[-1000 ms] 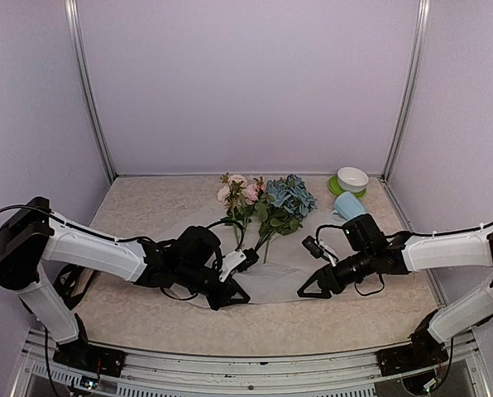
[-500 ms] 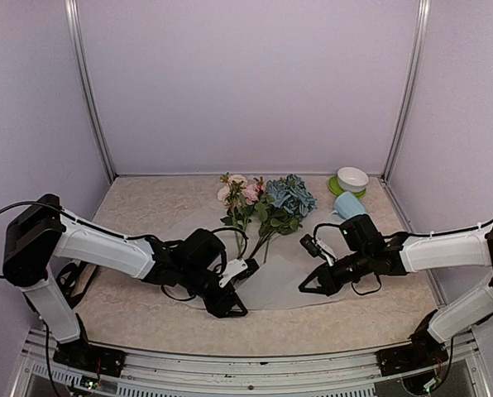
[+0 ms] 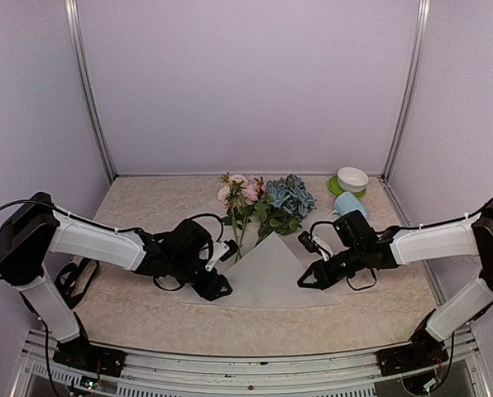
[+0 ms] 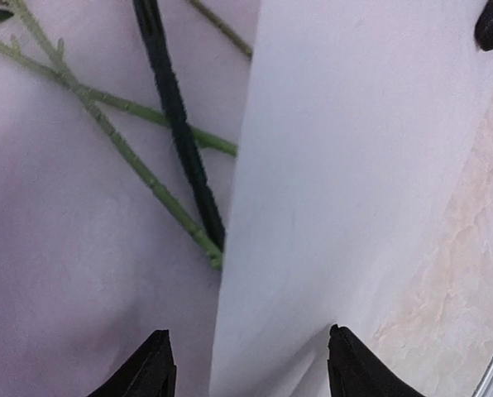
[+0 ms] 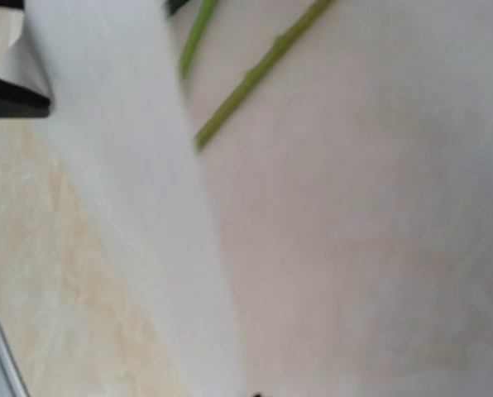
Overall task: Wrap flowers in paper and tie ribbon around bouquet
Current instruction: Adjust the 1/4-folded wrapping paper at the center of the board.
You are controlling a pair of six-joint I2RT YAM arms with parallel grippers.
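A: L claw?
B: Left gripper (image 4: 248, 368) partly open, fingers astride a fold of the frosted white wrapping paper (image 3: 267, 277).
A: R?
B: Right gripper (image 3: 303, 282) closed tight at sheet's R edge; grip unclear. Pink-and-blue artificial flowers (image 3: 267, 203) lie behind, stem ends under flap.

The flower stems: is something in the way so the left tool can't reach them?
Yes. A folded flap of the paper covers the lower ends of the stems, directly ahead of the open left tool. Only their upper parts show, left of the flap's edge.
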